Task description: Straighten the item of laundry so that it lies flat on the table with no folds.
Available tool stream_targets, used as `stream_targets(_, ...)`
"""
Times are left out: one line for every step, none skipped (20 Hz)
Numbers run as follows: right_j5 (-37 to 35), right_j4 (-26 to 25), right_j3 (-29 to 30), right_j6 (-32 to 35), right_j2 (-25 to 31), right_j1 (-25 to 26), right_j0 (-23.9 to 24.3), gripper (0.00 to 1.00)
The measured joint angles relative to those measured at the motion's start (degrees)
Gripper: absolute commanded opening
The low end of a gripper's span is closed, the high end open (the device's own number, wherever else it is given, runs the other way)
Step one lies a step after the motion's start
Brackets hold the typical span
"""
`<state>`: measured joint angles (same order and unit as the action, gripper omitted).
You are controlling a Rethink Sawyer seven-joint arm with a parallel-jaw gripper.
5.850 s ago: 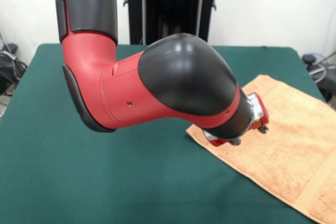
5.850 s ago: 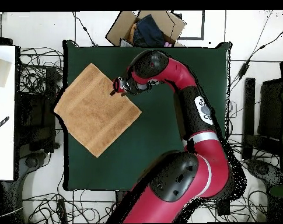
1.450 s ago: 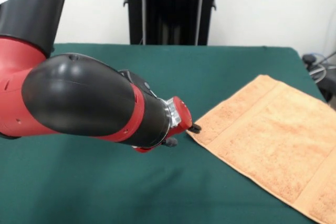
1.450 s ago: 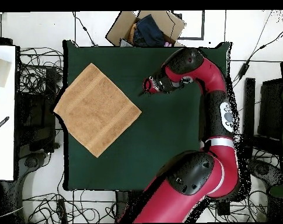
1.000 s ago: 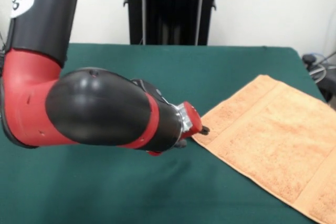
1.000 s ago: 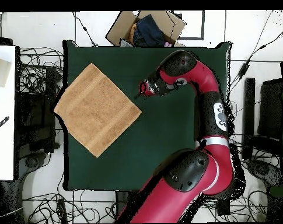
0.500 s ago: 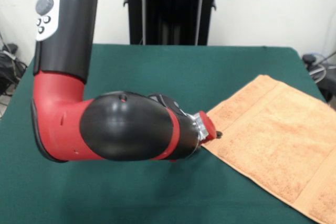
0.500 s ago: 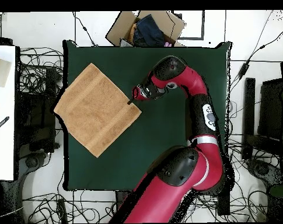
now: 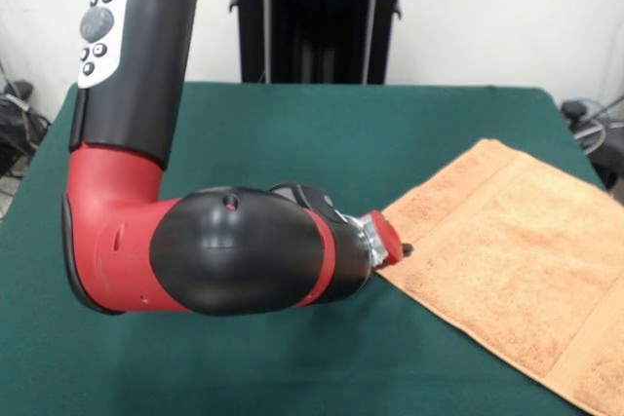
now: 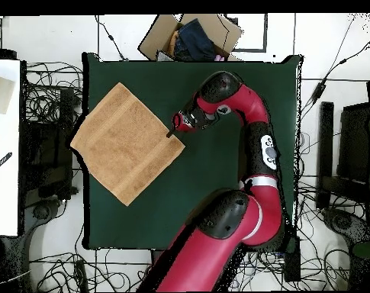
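The peach-orange towel (image 9: 517, 260) (image 10: 127, 141) lies spread out as a tilted square on the dark green table (image 9: 292, 143) (image 10: 218, 191), with no fold showing and woven bands near two opposite hems. One corner hangs past the table's edge in the overhead view. My gripper (image 9: 402, 249) (image 10: 171, 131) hovers low at the towel's edge nearest the table's middle, its red wrist just beside the cloth. The arm's bulk hides most of it, so its state is unclear.
An open cardboard box (image 10: 189, 37) with dark contents sits off the table's far edge in the overhead view. Cables (image 10: 54, 91) lie on the floor around the table. A white surface (image 10: 3, 145) stands at the left.
The arm swung away from the towel, then came back; over the last second the gripper slid toward the towel's edge and now stands almost still there. The towel has not moved.
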<state>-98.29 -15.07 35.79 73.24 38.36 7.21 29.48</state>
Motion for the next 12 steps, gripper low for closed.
stream_targets(-0.39,-0.09,-0.5,-0.09,0.0,0.15,-0.16,1.0)
stream_targets(-0.78,-0.19,-1.0,-0.18,0.0,0.31,-0.32,1.0)
stream_targets(-1.43,-0.44,-1.79,-0.38,0.01,0.52,-0.55,1.0)
stream_targets(-1.83,-0.6,-2.26,-0.54,0.01,0.64,-0.69,1.0)
stream_targets(-2.38,-0.88,-2.89,-0.79,0.01,0.77,-0.85,1.0)
stream_targets(-2.83,-1.3,-3.57,-1.11,0.01,0.86,-0.96,1.0)
stream_targets(-3.28,-1.71,-4.24,-1.42,0.02,0.94,-1.08,1.0)
stream_targets(-3.43,-1.94,-4.57,-1.66,0.02,0.96,-1.1,1.0)
stream_targets(-3.52,-2.05,-4.7,-1.8,0.02,0.95,-1.1,1.0)
stream_targets(-3.71,-2.42,-5.25,-2.64,0.02,0.93,-1.08,1.0)
stream_targets(-3.72,-2.52,-5.39,-2.98,0.02,0.91,-1.07,1.0)
stream_targets(-3.71,-2.62,-5.46,-3.25,0.02,0.87,-1.07,1.0)
